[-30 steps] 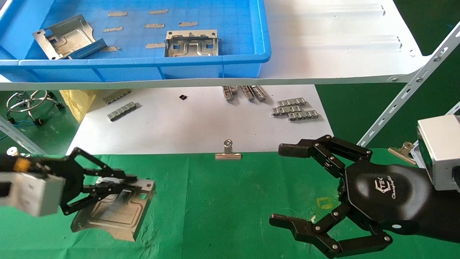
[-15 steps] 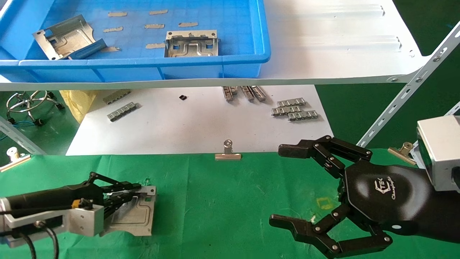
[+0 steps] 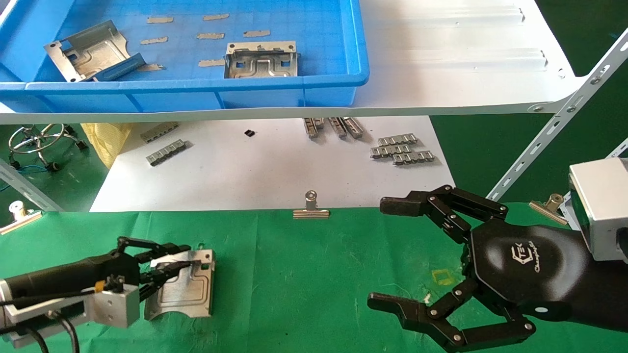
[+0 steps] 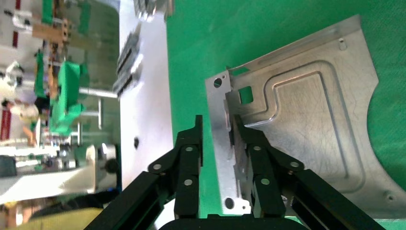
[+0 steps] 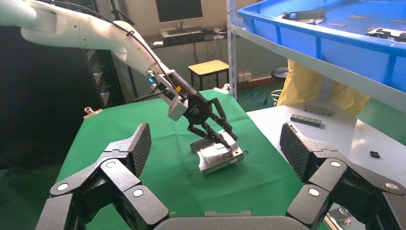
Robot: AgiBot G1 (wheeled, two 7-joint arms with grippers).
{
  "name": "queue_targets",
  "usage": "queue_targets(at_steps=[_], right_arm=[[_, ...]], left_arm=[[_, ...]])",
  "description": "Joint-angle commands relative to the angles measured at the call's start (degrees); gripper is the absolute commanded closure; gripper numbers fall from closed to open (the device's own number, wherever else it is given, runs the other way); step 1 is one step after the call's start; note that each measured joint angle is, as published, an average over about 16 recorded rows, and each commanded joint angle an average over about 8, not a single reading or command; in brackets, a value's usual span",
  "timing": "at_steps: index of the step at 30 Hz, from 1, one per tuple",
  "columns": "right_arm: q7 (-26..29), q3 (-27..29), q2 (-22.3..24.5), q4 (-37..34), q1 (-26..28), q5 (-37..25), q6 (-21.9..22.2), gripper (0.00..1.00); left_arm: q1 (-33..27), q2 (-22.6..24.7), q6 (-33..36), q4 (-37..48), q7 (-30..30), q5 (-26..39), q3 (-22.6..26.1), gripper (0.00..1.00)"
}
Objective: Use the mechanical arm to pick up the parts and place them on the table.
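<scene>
Left gripper (image 4: 216, 143) jaws are partly open around the bent-up edge of one part (image 3: 184, 284), fingers (image 4: 189, 153) either side of the flange near the corner hole. The part sits on the table (image 3: 314, 274) at the robot's left front, tilted: the right wrist view shows the bent-up edge raised and the opposite edge down on the cloth.

Risks, as I judge them:
- Jaws are around a thin flange only. Opening further while the part is still tilted could let it drop flat and slide or bounce on the wrinkled cloth.
- Pulling back before the jaws are fully clear could snag the flange and drag the part along.
- Pressing lower could bunch the cloth or lever the plate against the fingers.

Right gripper (image 3: 392, 257) hangs over the table on the right, jaws spread wide, holding nothing, well apart from the part. Looks parked.

Two more parts (image 3: 262, 60) lie in the blue bin (image 3: 274, 93) on the shelf, so the task isn't done.

Versus 1.0 s ago: the left arm has come lower and rolled, wrist box now near the table. The part has turned, its far edge now nearer the robot's midline, and looks closer to flat. Right gripper and bin contents unchanged.
</scene>
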Motion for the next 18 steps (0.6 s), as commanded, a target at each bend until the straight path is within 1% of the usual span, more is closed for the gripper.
queue_targets(at_steps=[1,6,9,14,18], right_arm=[[0.00,0.00,0.00,0.00,0.00,0.00,0.00,0.00],[0.00,0.00,0.00,0.00,0.00,0.00,0.00,0.00],[0.00,0.00,0.00,0.00,0.00,0.00,0.00,0.00],[0.00,0.00,0.00,0.00,0.00,0.00,0.00,0.00],[0.00,0.00,0.00,-0.01,0.00,0.00,0.01,0.00]], left_arm=[[-0.01,0.10,0.14,0.64,0.60,-0.15,-0.20,0.00],[-0.68,-0.25,3.07,1.09,-2.37,-2.76,-0.40,0.00],[-0.96,-0.48,6.36,2.05,-6.31,-6.24,-0.53,0.00],[-1.23,-0.36,13.03,5.91,-14.41,-13.83,-0.89,0.00],[-1.22,0.08,16.81,8.94,-18.47,-18.28,-1.17,0.00]])
